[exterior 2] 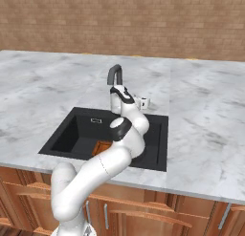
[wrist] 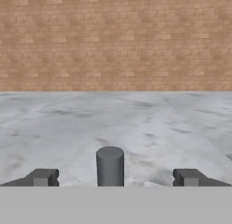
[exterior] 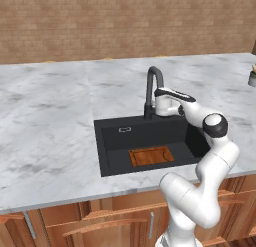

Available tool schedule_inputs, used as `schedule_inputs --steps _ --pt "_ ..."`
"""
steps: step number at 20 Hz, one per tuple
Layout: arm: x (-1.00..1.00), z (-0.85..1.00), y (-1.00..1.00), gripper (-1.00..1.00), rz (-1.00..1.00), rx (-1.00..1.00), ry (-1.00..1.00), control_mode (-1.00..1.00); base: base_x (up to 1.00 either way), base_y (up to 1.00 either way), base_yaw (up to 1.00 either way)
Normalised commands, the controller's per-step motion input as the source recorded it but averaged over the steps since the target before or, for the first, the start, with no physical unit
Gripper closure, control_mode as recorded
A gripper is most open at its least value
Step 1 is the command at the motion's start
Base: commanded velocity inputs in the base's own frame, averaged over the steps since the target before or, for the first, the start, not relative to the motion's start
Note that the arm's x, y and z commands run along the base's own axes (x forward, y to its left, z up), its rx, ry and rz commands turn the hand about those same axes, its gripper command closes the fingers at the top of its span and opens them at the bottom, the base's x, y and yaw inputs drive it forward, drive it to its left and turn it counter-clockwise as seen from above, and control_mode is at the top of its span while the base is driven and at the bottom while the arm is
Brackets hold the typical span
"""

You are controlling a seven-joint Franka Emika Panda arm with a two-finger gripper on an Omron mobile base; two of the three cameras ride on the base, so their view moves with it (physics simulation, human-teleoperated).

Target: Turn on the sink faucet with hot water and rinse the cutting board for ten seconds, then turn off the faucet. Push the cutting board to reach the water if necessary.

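1. At the back rim of the sink [exterior: 107, 156], the sink faucet [exterior: 153, 86] is seen upright, its curved spout bent forward over the basin.
2. The pincer [wrist: 115, 177] is held level at the base of the faucet, and its 2 fingertips [wrist: 43, 177] are spread wide apart, so it is released and nothing is grasped.
3. In the hand view, a dark upright cylinder [wrist: 110, 166] stands between the 2 fingertips, touched by neither; it cannot be told from that view which part of the faucet this is.
4. In the left base view, the white hand is seen just beside the lower stem of the faucet, on its right side.
5. The cutting board [exterior: 151, 156] lies flat on the floor of the basin, toward the front wall and slightly right of the basin's middle.
6. In the right base view, the board is mostly hidden by the arm; a small orange-brown part of it [exterior 2: 101, 147] is seen left of the forearm.
7. A small pale drain mark [exterior: 125, 129] is seen on the inner face of the basin's back wall, well apart from the board.
8. The basin is set into a grey-white marble counter [exterior: 50, 116], and a brick wall [exterior: 125, 21] rises behind it.
9. Wooden cabinet fronts [exterior: 100, 223] are seen below the front edge of the counter.
10. A small object [exterior: 252, 77] stands at the far right edge of the counter in the left base view, too cut off to be named.
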Motion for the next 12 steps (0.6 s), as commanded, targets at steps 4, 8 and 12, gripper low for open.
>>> schedule_inputs --steps 4,8,12 --pt "0.00 0.00 -0.05 -1.00 0.00 0.00 0.00 -1.00 0.00 0.00 0.00" --pt "0.00 0.00 -0.04 -1.00 0.00 0.00 0.00 -1.00 0.00 0.00 0.00" --pt "0.00 0.00 -0.05 -1.00 0.00 0.00 0.00 -1.00 0.00 0.00 0.00"
